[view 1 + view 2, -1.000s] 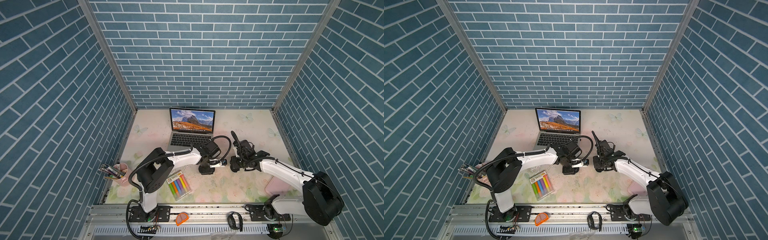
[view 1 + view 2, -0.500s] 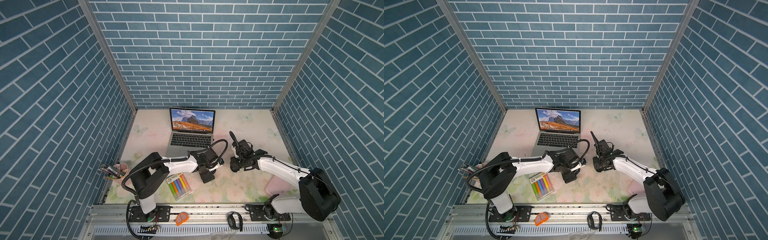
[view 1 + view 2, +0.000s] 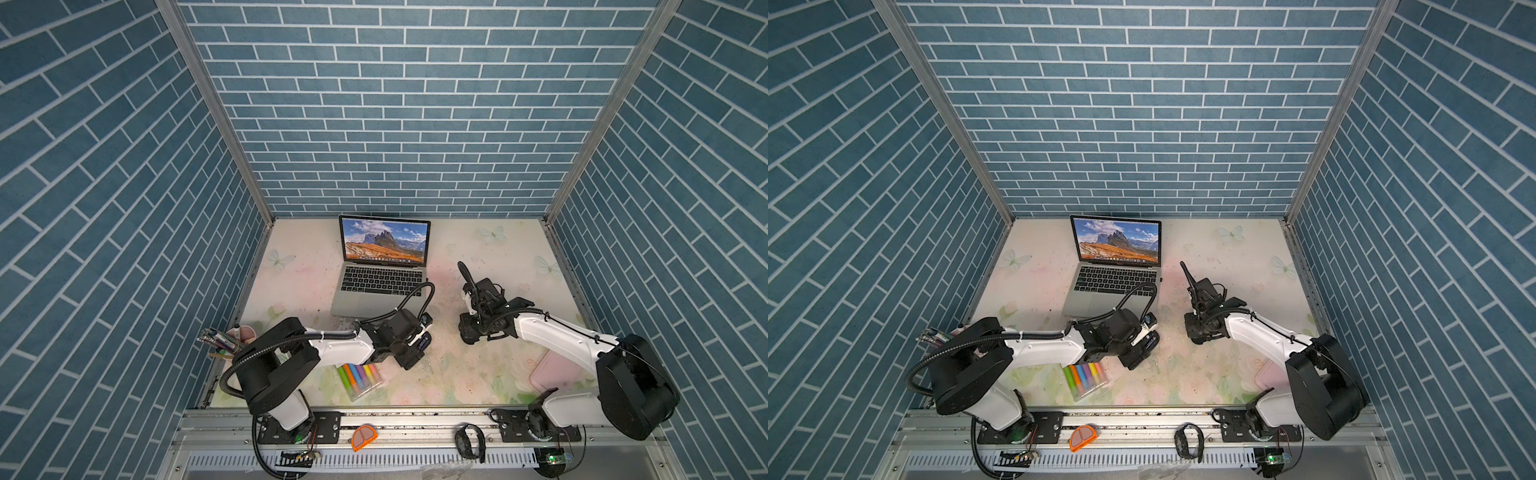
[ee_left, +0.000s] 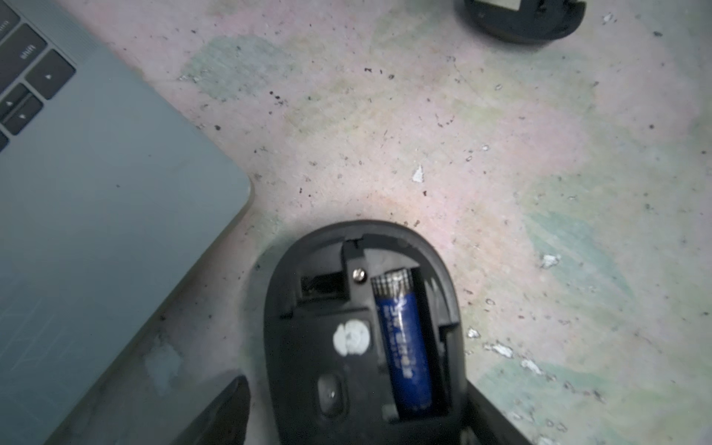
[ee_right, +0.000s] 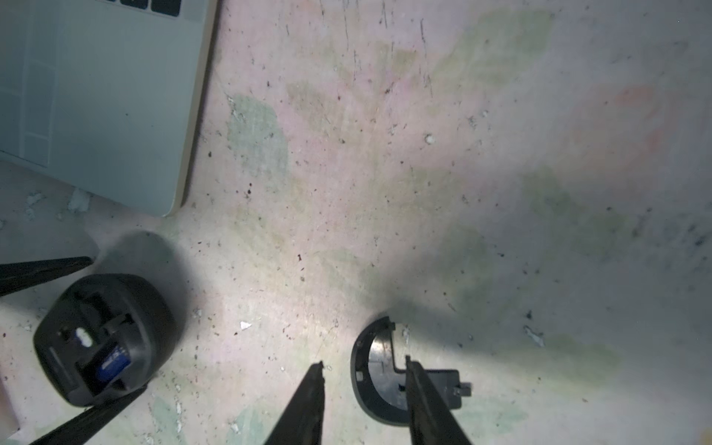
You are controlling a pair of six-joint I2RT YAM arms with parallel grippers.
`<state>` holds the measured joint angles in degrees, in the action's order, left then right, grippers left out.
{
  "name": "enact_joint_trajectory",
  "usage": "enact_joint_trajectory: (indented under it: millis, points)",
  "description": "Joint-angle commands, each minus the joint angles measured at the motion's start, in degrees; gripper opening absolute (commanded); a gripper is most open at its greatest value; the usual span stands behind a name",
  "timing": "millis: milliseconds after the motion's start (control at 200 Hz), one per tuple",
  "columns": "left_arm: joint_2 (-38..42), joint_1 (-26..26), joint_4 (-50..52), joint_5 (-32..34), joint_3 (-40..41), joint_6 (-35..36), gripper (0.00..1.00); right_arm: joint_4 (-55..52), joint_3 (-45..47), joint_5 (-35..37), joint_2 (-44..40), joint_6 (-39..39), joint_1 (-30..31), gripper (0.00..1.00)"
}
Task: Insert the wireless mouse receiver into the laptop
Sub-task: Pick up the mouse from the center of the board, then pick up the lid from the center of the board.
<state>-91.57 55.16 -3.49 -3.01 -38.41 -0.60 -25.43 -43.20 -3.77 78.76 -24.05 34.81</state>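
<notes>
Left hand [image 4: 356, 389] straddles the upturned mouse [image 4: 296, 346], released, one finger [image 4: 227, 408] clear of it. Right hand [image 5: 364, 362] is spread over the cover [image 5: 377, 385]. Laptop [image 4: 96, 212] lies just beside the mouse. I cannot tell whether the receiver sits in the slot [image 4: 319, 285] by the battery [image 4: 404, 339].

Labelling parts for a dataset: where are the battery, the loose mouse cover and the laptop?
battery [image 4: 404, 346], left wrist view, blue casing
mouse cover [image 5: 376, 375], right wrist view, inner face
laptop [image 3: 368, 305], a top view, trackpad
</notes>
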Motion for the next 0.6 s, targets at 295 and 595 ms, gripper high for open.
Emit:
enact_joint_trajectory:
  millis: [295, 595]
  points:
    - [-1.03, 0.14, -15.43, -4.38, 9.14, -1.63, 0.66, -2.07, -0.67, 2.07, 1.32, -3.63, 0.93, 0.49]
    - [-0.31, 0.13, -17.58, -3.72, 10.83, -0.81, 0.54, -2.95, -1.35, 5.07, 2.76, -3.47, 3.27, 0.49]
